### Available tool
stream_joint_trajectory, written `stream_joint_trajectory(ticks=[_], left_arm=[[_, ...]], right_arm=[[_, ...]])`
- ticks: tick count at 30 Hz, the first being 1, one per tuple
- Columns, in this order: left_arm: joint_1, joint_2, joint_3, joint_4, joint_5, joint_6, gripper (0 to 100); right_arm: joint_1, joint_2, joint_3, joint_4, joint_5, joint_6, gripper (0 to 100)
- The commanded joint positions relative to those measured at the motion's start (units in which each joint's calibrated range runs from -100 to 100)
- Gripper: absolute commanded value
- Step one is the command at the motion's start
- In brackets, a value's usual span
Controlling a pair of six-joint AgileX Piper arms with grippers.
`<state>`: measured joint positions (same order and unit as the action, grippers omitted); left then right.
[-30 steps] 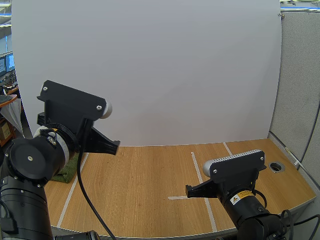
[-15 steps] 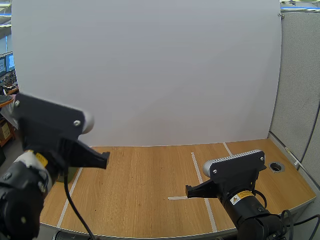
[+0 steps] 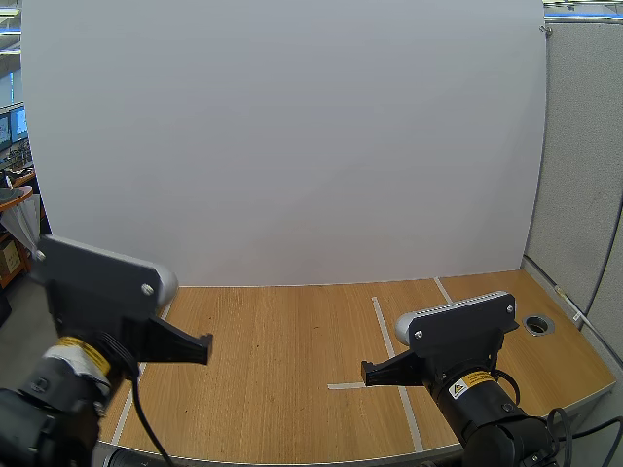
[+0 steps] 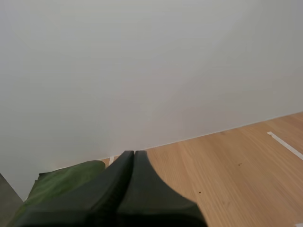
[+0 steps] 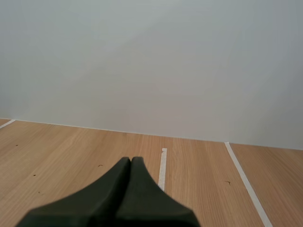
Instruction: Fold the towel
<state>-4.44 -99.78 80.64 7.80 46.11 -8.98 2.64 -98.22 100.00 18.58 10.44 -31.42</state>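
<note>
Two end effectors are closed with nothing between the fingers. The left end effector point(image 4: 134, 158) forms one dark wedge over the wooden tabletop point(image 3: 282, 370). The green towel point(image 4: 61, 182) lies on the tabletop at about that wedge's nine o'clock, just beside it and partly hidden by it, near the foot of the white backboard point(image 4: 151, 66). The right end effector point(image 5: 131, 163) is the same shut wedge, with a white tape strip point(image 5: 162, 175) at its one o'clock. Seen from above, the left arm point(image 3: 97, 321) sits at the tabletop's eight o'clock and the right arm point(image 3: 458, 341) at five o'clock, well apart.
</note>
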Motion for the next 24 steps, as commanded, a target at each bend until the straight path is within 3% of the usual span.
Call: stream_joint_trajectory(ticks=[1, 4, 12, 17, 24], left_arm=[[-0.41, -0.22, 6.81, 0.66, -8.01, -2.9, 0], [-0.2, -0.22, 12.17, 0.66, -13.77, -4.07, 0], [4.13, -0.22, 19.36, -3.15, -23.0, -4.07, 0], [4.49, -0.22, 19.36, -6.89, -16.77, -4.07, 0], [4.44, -0.22, 19.36, -7.1, -15.95, -4.07, 0]], right_arm=[[0.11, -0.53, 0.0, -0.37, 0.19, -0.29, 0], [0.11, -0.53, 0.0, -0.37, 0.19, -0.29, 0], [0.11, -0.53, 0.0, -0.37, 0.19, -0.29, 0], [0.11, -0.53, 0.0, -0.37, 0.19, -0.29, 0], [0.11, -0.53, 0.0, -0.37, 0.19, -0.29, 0]])
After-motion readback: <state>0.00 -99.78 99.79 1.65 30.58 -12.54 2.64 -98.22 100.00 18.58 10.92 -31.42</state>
